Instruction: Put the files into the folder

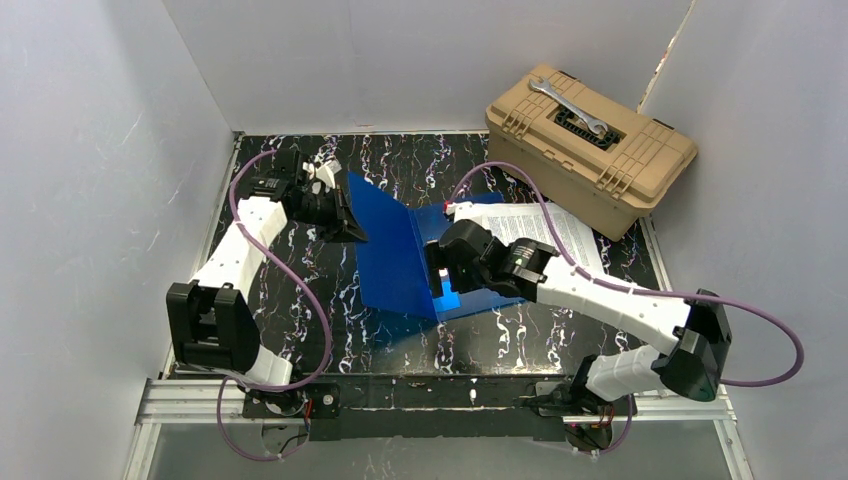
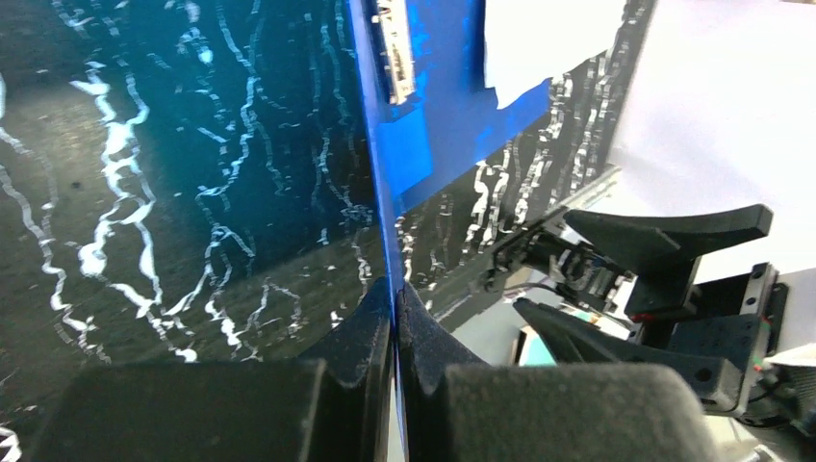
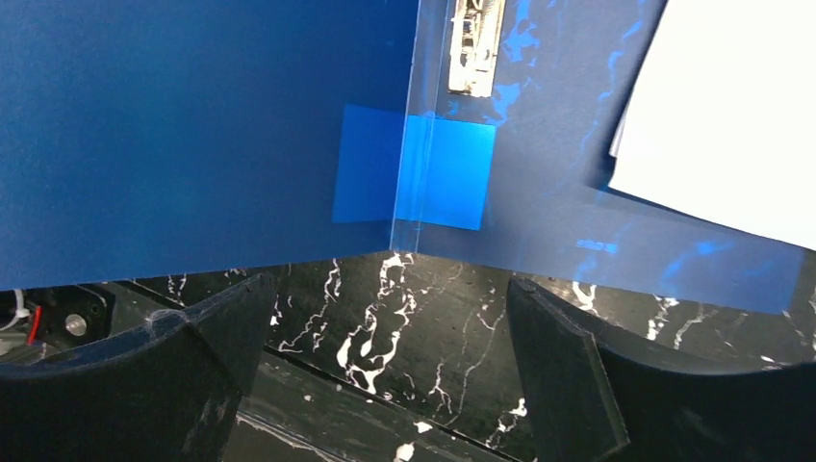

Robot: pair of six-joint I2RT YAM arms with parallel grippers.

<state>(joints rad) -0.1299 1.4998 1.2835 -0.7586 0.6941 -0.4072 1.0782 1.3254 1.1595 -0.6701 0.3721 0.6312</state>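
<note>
The blue folder (image 1: 390, 250) stands open on the black marble table. Its cover is raised nearly upright and its back half lies flat. My left gripper (image 1: 345, 225) is shut on the cover's free edge (image 2: 393, 289) and holds it up. The files (image 1: 570, 235), white printed sheets, lie flat to the right, a large part of them over the folder's back half (image 3: 731, 115). My right gripper (image 1: 437, 278) hovers open and empty just in front of the folder's spine (image 3: 395, 318). A metal clip (image 3: 476, 43) shows inside by the spine.
A tan toolbox (image 1: 590, 145) with a wrench (image 1: 568, 105) on its lid stands at the back right, close to the sheets. White walls close in the table on three sides. The right gripper's fingers (image 2: 664, 231) show in the left wrist view.
</note>
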